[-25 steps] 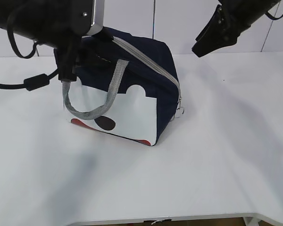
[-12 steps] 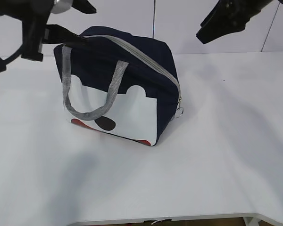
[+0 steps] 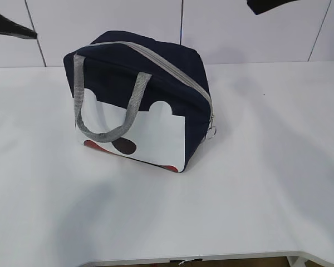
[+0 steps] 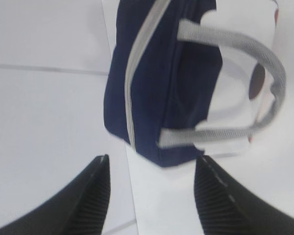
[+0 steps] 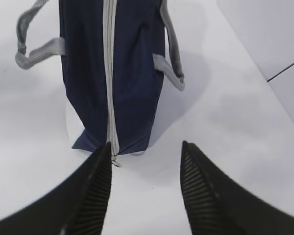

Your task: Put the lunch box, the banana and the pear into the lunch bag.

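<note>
Claws first: your left gripper [image 4: 152, 196] and right gripper [image 5: 146, 188] both hang above the white table [image 3: 256, 183] with jaws parted and nothing between them. Below them stands the boxy navy-blue fabric lunch bag [image 3: 156, 83], toward the table's back edge, left of middle, its grey zipper [image 5: 109, 73] closed. I'd judge it soft and light, so it will sag under a push; take the grey strap handle [image 3: 108, 130] or the ring pull [image 3: 211, 132]. No lunch box, banana or pear is visible.

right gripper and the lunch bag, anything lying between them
Nothing. In the right wrist view only bare white table shows between the open right gripper and the zipped end of the lunch bag, with the ring pull nearest.
</note>
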Available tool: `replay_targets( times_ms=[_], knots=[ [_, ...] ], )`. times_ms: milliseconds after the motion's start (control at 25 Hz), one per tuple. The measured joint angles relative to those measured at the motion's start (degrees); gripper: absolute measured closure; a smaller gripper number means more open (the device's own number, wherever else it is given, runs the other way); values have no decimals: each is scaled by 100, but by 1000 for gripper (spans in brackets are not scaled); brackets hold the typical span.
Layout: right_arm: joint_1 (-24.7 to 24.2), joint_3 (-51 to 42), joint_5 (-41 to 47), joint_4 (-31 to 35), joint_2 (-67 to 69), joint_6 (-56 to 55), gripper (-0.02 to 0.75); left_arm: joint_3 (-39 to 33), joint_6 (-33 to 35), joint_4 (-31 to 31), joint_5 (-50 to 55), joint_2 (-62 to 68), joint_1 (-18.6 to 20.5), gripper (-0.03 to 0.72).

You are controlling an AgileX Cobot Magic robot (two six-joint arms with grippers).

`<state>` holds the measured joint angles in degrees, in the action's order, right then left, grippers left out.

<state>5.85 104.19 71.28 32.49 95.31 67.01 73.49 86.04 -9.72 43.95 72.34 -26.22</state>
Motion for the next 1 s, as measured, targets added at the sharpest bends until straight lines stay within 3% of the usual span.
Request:
replay_targets(
  times_ms=[560, 1000],
  knots=[
    [0, 0, 72, -522, -1444, -1015, 349, 0, -3725, 2000, 643, -1921, 0, 288],
    [0, 12, 129, -1125, -2503, -2257, 349, 0, -6041, 2133, 983, -2905, -46, 288]
  ],
)
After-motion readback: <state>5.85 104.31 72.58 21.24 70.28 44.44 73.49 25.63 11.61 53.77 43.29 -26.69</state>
